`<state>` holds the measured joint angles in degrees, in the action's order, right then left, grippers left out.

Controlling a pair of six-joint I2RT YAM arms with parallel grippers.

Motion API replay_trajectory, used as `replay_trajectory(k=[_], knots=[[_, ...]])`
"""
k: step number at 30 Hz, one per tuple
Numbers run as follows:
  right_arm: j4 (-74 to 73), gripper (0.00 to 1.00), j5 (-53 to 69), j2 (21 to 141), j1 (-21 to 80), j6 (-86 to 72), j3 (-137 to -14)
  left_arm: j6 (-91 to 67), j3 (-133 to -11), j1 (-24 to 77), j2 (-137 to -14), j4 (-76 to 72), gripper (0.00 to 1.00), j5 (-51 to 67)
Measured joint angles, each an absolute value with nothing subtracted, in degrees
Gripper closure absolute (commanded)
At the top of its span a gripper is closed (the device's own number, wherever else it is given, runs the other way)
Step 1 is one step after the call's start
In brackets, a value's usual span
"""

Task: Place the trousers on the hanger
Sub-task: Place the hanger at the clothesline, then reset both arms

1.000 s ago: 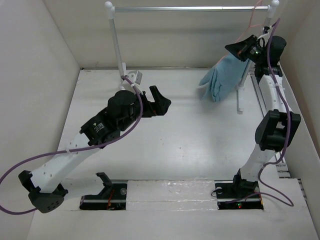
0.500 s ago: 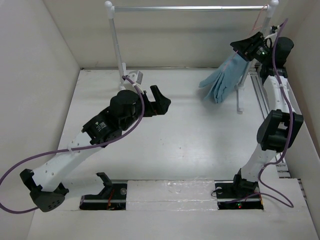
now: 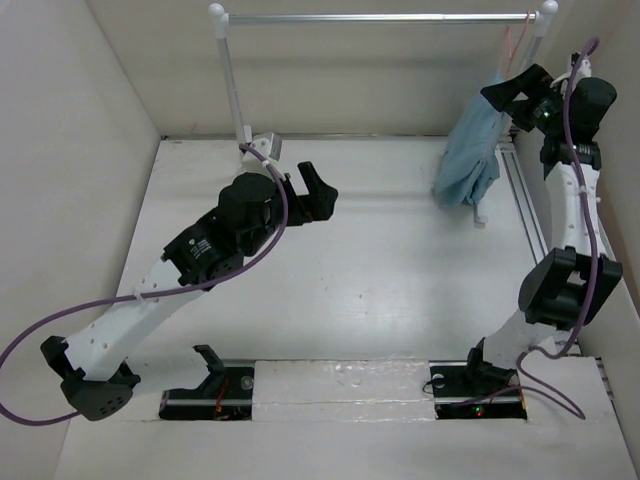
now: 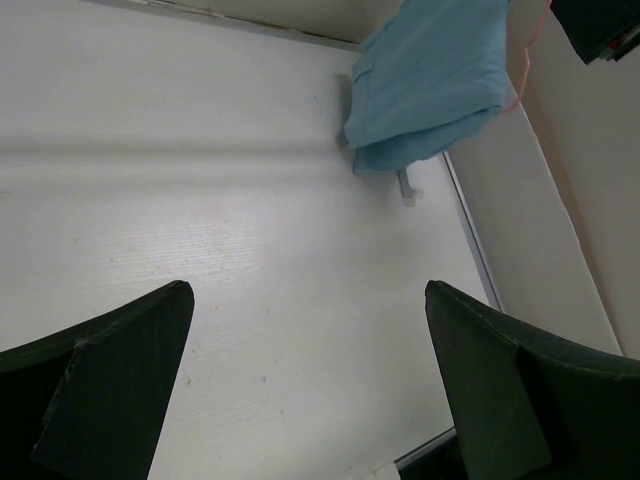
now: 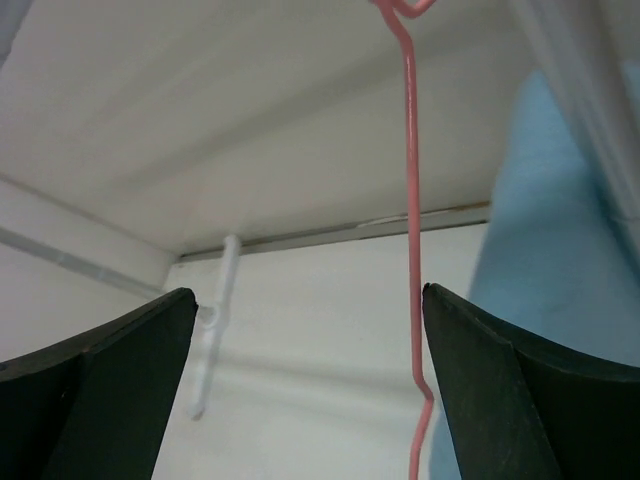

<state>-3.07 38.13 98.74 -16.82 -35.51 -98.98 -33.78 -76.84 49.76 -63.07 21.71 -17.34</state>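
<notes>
Once right gripper [image 5: 308,295] opened — trousers [image 3: 470,160] swung right, hanging straighter.

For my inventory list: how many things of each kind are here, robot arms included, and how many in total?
Trousers: 1
Hanger: 1
Clothes rack: 1
Robot arms: 2, the left arm and the right arm
Total: 5
</notes>
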Motion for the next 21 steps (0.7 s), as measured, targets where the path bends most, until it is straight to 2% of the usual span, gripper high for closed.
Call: replay_trajectory(k=[10, 17, 21], knots=[[-10.3, 0.00, 16.6, 70.9, -16.6, -22.4, -80.3, -30.3, -82.8, 49.8, -66.4, 21.2, 0.01, -18.6], [-12.4, 0.02, 10.6, 51.6, -9.6, -19.9, -54.2, -28.9, -82.2, 49.8, -68.2, 21.1, 0.01, -19.6], [-20.0, 0.03, 9.3, 39.2, -3.5, -18.9, -40.8, -29.1, -75.3, 49.8, -65.9, 20.9, 0.01, -19.7]])
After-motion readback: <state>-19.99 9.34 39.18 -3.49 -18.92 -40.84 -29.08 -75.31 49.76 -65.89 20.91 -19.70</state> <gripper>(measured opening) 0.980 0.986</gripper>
